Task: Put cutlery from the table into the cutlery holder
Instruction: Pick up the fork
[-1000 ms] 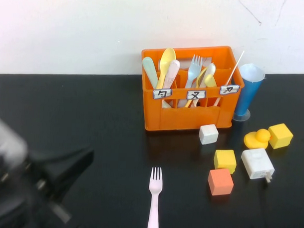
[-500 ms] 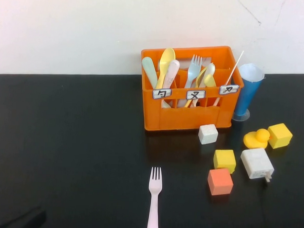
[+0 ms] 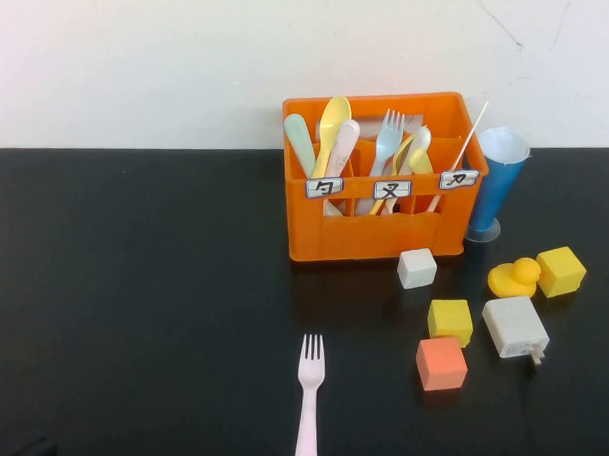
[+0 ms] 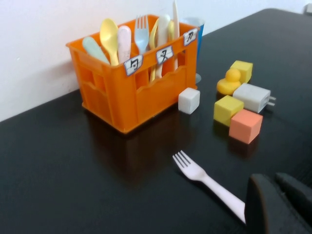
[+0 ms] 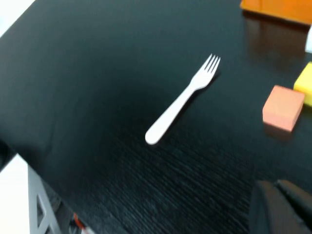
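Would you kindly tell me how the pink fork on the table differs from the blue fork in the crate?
The pale pink fork lies flat on the black table; the pale blue fork stands upright in the orange crate. The pink one shows whole; the blue one's handle is hidden. Both are slim and four-tined.

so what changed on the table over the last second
The left arm pulled back out of the high view toward the near left corner; only a dark sliver remains there. It carried nothing. The left gripper and right gripper each show only at a wrist-view edge. The pink fork, orange crate and blocks stayed put.
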Robot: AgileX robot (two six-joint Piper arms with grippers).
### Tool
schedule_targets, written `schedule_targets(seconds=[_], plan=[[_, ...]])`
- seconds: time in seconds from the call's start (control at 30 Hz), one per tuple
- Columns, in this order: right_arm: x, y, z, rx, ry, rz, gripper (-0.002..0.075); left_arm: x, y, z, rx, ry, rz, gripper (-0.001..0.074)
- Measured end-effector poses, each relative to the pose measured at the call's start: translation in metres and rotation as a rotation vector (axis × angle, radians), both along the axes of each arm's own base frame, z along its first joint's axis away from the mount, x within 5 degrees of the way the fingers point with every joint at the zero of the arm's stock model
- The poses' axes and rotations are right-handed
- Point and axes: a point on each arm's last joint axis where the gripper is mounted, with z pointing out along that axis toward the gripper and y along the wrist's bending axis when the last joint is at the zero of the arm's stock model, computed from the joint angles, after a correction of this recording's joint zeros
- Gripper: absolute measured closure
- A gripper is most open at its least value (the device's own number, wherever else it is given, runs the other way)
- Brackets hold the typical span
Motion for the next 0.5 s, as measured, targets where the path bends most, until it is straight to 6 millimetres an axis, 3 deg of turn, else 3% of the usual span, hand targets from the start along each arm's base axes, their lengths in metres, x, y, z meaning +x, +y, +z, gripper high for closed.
schedule_targets(seconds=[0.27,0.5], plan=[[0.023,0.001,0.010,-0.065,0.067,0.022,0.0727,0.000,0.000,0.000,-0.014,0.015,0.008,0.0735],[0.042,0.033,-0.003,-0.116,0.110,0.101,0.0727,0.000,0.001,0.000,-0.019,0.019,0.014,0.0735]])
